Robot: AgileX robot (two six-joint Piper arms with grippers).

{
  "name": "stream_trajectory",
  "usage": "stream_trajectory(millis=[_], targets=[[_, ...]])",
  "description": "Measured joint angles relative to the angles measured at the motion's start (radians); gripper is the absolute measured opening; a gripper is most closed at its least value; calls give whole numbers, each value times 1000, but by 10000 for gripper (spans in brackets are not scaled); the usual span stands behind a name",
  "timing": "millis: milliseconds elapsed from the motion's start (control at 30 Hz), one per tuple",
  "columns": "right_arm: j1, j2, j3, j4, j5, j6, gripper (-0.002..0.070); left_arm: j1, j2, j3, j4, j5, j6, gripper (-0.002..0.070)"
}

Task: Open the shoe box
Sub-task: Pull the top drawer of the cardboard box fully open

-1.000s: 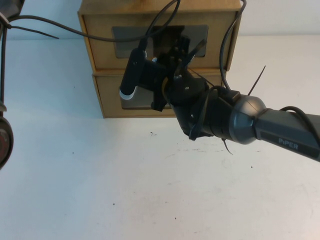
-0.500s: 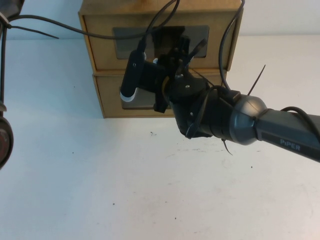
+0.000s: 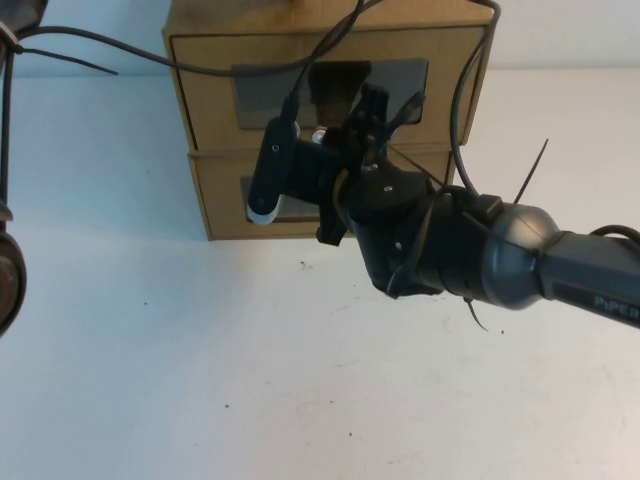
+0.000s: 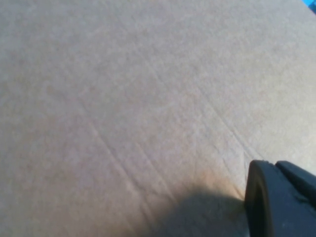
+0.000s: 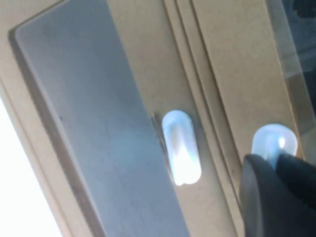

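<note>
On left side, left gripper (image 4: 279, 197) sits close against plain cardboard, which face unclear; open or closed, cannot tell. Far centre of bench (image 3: 150, 350): upper shoe box (image 3: 205, 90) stacked on lower shoe box (image 3: 225, 195), windowed fronts facing near side. Right gripper (image 3: 388, 103), reaching from right, looks pinched closed on white pull tab (image 5: 274, 140) of upper shoe box; second tab (image 5: 181, 148) untouched. Pull straight toward near side, slow, level. Likely risk: tab slipping, or whole box sliding off stack.
</note>
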Motion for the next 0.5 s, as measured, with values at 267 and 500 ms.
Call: stream_trajectory(millis=[267, 500], targets=[[0, -58, 77, -5, -12, 18, 16, -1, -3, 0, -15, 23, -2, -4], [13, -122, 153, 8, -22, 40, 15, -5, -6, 0, -19, 36, -3, -4]])
